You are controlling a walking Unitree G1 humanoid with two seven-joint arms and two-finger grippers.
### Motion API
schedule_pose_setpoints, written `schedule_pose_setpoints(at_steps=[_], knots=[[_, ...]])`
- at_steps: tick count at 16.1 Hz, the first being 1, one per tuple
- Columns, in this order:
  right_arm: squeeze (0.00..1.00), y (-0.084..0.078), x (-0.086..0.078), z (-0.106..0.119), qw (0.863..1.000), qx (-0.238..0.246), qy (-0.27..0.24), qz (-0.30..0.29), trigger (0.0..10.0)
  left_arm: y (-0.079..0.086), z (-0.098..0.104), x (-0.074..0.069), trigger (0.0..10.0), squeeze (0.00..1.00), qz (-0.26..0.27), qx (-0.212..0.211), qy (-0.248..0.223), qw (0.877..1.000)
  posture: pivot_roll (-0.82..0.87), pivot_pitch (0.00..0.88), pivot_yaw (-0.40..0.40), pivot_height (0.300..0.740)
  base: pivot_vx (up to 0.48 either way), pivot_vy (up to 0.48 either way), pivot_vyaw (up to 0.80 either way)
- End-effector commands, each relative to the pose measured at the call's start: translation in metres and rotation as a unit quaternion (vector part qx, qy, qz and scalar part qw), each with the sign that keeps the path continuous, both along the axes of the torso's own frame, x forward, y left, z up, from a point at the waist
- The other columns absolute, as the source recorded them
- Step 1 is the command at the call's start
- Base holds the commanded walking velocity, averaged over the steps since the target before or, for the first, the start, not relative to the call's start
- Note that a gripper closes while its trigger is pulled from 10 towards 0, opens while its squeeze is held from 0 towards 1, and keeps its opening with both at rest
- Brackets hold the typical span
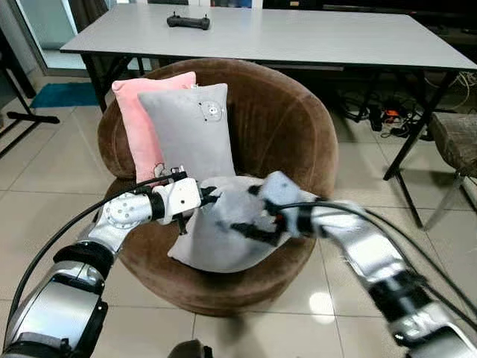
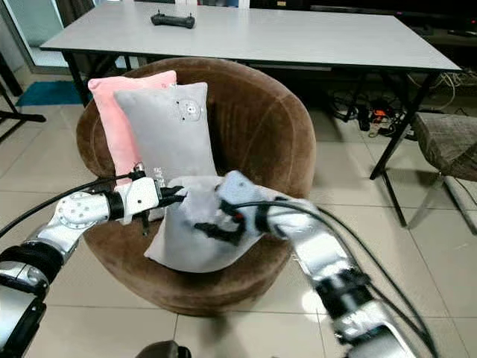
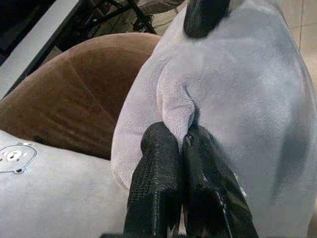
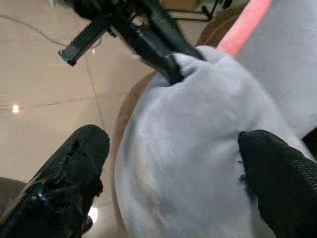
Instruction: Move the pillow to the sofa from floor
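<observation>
Fingers, left gripper: closed tight together, pinching a fold of the grey pillow at its upper corner. Fingers, right gripper: spread wide, one black finger off the pillow's edge over the floor side, the other pressed against the fabric; the pillow bulges between them. Grey pillow: lying tilted on the seat of the round brown sofa chair, its lower edge over the seat's front rim. Second grey pillow: upright against the backrest, a round badge near its top. Pink pillow: upright behind it, touching. Counter: white, behind the chair, carrying a black controller. Floor: pale tiles.
</observation>
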State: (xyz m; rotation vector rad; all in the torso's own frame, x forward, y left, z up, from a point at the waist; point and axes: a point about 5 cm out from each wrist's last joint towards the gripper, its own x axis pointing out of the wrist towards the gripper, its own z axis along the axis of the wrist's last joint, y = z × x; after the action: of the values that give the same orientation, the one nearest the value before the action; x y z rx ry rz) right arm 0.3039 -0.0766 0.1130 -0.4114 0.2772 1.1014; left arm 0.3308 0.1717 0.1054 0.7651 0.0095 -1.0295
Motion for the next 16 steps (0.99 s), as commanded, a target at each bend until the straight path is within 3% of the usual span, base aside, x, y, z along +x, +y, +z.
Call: schedule_pose_setpoints(at_steps=[1,2,3,7,8,13,16], knots=[[1.00,0.002,0.004,-0.004,1.000,-0.024,-0.007,-0.011,10.0,0.000,-0.003,-0.003,0.0,0.00,-0.011,0.010,0.006,1.000,0.07,0.000,-0.006,0.740,0.000,0.000,0.00],[0.67,0.004,0.011,-0.007,0.998,-0.033,-0.017,-0.042,10.0,-0.001,-0.003,-0.004,0.0,0.00,-0.020,0.009,0.001,1.000,0.07,0.000,-0.006,0.740,0.000,0.000,0.00],[0.24,0.005,0.017,-0.008,0.997,-0.026,-0.012,-0.071,10.0,-0.001,-0.003,-0.005,0.0,0.00,-0.025,0.008,-0.002,1.000,0.08,0.000,-0.010,0.740,0.000,0.000,0.00],[0.24,0.005,0.017,-0.008,0.997,-0.026,-0.012,-0.071,10.0,-0.001,-0.003,-0.005,0.0,0.00,-0.025,0.008,-0.002,1.000,0.08,0.000,-0.010,0.740,0.000,0.000,0.00],[0.00,0.003,0.019,-0.003,0.997,-0.035,-0.027,-0.070,10.0,0.002,-0.004,-0.008,0.0,0.00,-0.031,0.012,0.001,0.999,0.08,0.000,-0.010,0.740,0.000,0.000,0.00],[0.00,-0.012,0.028,0.019,0.994,-0.066,-0.074,-0.040,10.0,0.006,-0.007,-0.016,0.0,0.00,-0.062,0.026,0.010,0.998,0.08,0.000,-0.010,0.740,0.000,0.000,0.00],[0.00,-0.003,0.017,0.000,0.997,-0.076,-0.032,-0.003,10.0,0.004,-0.006,-0.016,0.0,0.00,-0.066,0.023,0.006,0.998,0.08,0.000,-0.012,0.740,0.000,0.000,0.00]])
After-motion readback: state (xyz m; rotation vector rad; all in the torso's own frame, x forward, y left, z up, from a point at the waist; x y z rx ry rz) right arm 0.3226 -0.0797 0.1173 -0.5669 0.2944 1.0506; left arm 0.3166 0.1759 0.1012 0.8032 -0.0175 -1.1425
